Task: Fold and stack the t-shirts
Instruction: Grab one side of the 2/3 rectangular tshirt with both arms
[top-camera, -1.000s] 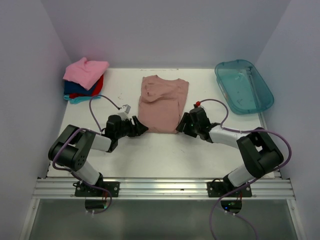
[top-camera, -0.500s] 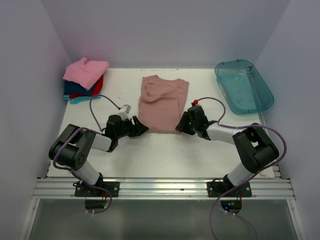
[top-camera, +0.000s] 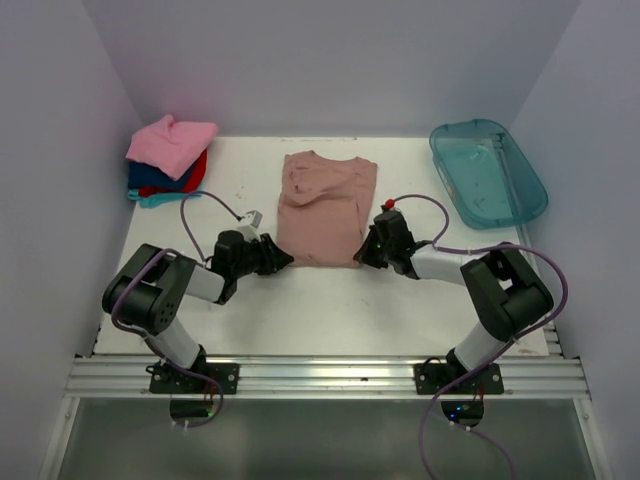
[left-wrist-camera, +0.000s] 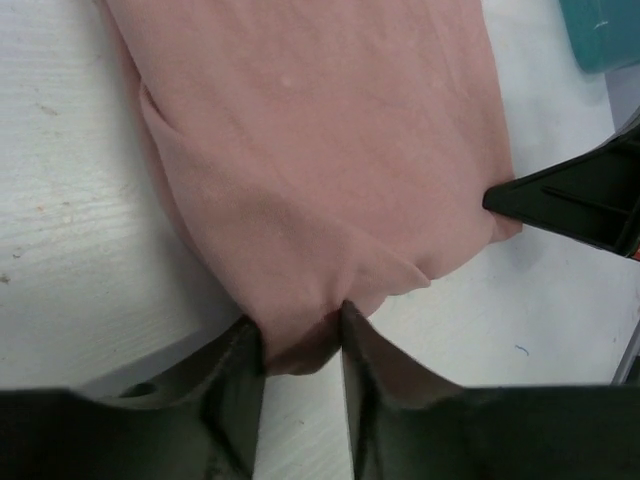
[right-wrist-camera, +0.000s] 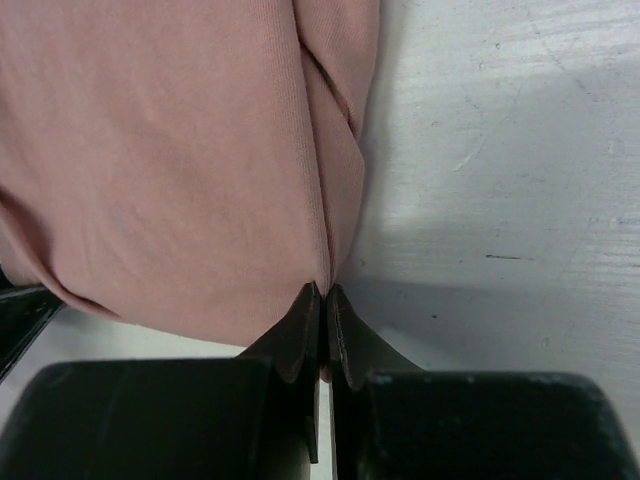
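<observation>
A dusty pink-brown t-shirt (top-camera: 322, 205) lies partly folded lengthwise in the middle of the white table (top-camera: 300, 310). My left gripper (top-camera: 283, 258) is at its near left corner. In the left wrist view the cloth (left-wrist-camera: 320, 160) bunches between the two fingers of that gripper (left-wrist-camera: 295, 335), which is closing on it. My right gripper (top-camera: 362, 256) is at the near right corner. The right wrist view shows it (right-wrist-camera: 323, 292) pinched tight on a fold of the tee's edge (right-wrist-camera: 160, 170). A stack of folded t-shirts (top-camera: 168, 160), bright pink on top, sits at the back left.
A translucent teal plastic tub (top-camera: 487, 172) stands at the back right corner. Purple walls close in the table on the left, back and right. The right arm's black finger (left-wrist-camera: 570, 200) shows at the right of the left wrist view.
The right gripper has closed, and the left is still closing, on the near edge of the dusty pink tee. The right gripper has edged left onto the cloth. The tee itself has not moved.
</observation>
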